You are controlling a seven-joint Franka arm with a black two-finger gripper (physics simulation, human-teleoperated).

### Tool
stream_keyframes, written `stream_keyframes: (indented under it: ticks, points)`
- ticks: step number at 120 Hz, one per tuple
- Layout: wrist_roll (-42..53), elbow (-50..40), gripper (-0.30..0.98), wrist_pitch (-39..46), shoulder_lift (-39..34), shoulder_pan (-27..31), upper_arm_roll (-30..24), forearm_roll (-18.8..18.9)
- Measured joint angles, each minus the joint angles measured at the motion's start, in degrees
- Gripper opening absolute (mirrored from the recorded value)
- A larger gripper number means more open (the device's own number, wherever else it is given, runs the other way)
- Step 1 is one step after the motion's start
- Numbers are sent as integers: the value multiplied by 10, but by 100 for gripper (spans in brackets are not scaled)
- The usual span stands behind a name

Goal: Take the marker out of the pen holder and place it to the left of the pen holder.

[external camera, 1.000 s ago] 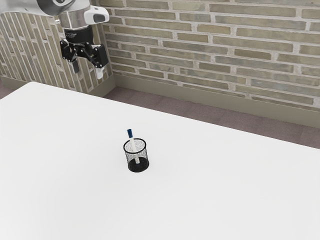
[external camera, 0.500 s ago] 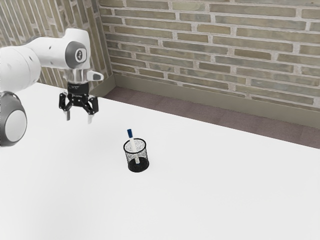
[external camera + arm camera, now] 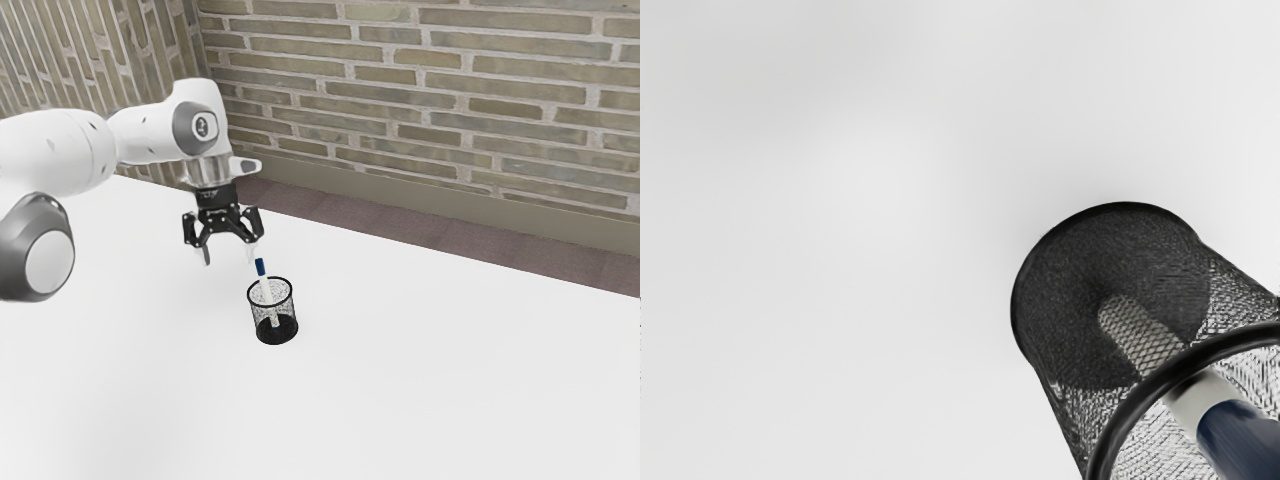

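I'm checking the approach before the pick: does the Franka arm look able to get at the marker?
Probably yes: the marker's blue cap sticks up above the pen holder's rim, and the gripper is open.

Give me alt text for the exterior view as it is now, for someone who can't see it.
A robot arm's open gripper hovers close to a blue-capped white marker leaning in a black mesh pen holder. The holder stands on a white table, with a brick wall behind.
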Motion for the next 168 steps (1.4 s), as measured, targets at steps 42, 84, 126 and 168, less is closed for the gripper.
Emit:
stream_keyframes:
  ticks: [42,84,126,168]
  points:
    - [-43,-21,69,62,-37,-55,1,24]
    - [-67,-82,68,114,-35,-70,2,37]
    - [-78,-95,66,115,-35,-49,1,-47]
    - [-81,-95,44,139,-31,-52,4,-36]
